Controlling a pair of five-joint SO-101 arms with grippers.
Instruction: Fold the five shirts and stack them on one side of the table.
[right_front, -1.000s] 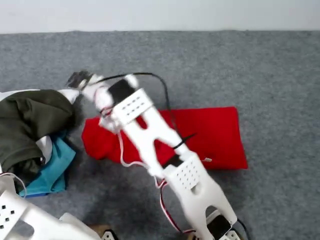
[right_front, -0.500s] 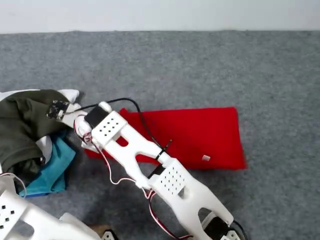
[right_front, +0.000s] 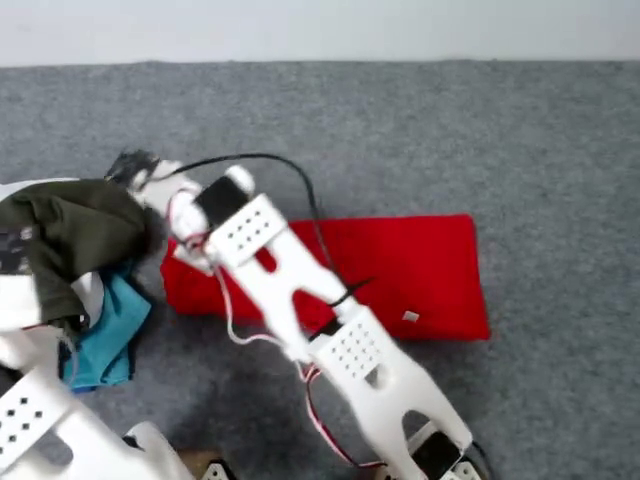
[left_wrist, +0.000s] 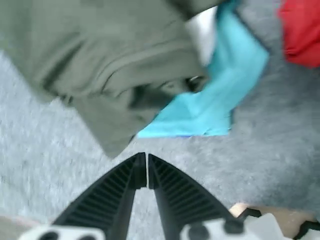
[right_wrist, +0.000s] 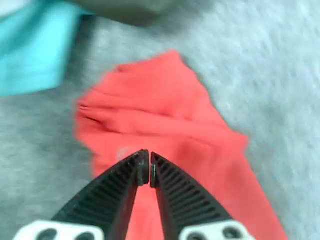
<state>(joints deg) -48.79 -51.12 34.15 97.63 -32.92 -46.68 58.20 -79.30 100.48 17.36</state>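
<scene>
pointing toward red shirt (right_wrist: 170, 125), right end effector (right_wrist: 146, 172) pinched closed

Grey table (right_front: 520, 130) (carpet-like) carries a red shirt (right_front: 420, 270) below the right gripper (right_wrist: 146, 167), shirt pile (right_front: 80, 240) just beside.

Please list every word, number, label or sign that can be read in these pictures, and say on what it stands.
None can be read.
The small white tag on the red shirt is too small to read.
No print shows on the olive shirt or the teal shirt.
</scene>
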